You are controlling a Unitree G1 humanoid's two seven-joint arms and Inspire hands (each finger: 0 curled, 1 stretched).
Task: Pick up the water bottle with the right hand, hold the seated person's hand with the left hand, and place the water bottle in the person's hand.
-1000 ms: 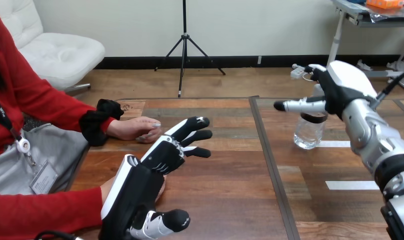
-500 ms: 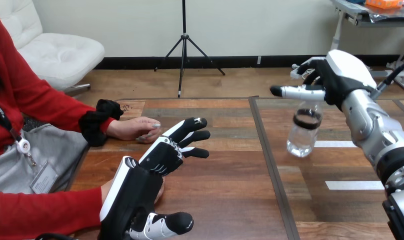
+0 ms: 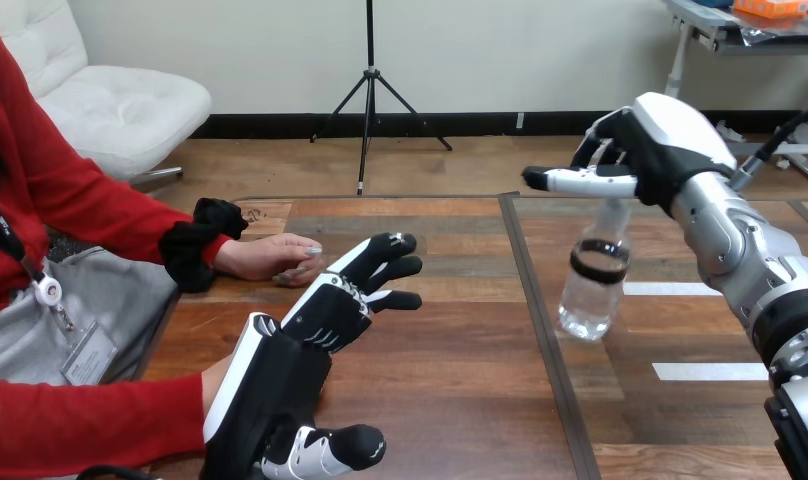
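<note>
Wooden table [image 3: 460,400]: water bottle [image 3: 590,290] hangs tilted just right of its seam [image 3: 540,320], with our right hand [image 3: 650,150] clamped on the neck. Thin clear plastic, so we judge it light, slick and crushable; the neck is the stiffest hold. Left of the seam, our left hand [image 3: 280,380] hovers straight-fingered beside the person's hand [image 3: 212,380].

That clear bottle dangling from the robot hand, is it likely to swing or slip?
Likely to swing: the bottle hangs tilted, held only near its top by the right robot hand. Its clear, smooth wall looks slippery, so it might slide in that grip. It seems to be thin plastic, so probably light and apt to dent rather than break.
</note>
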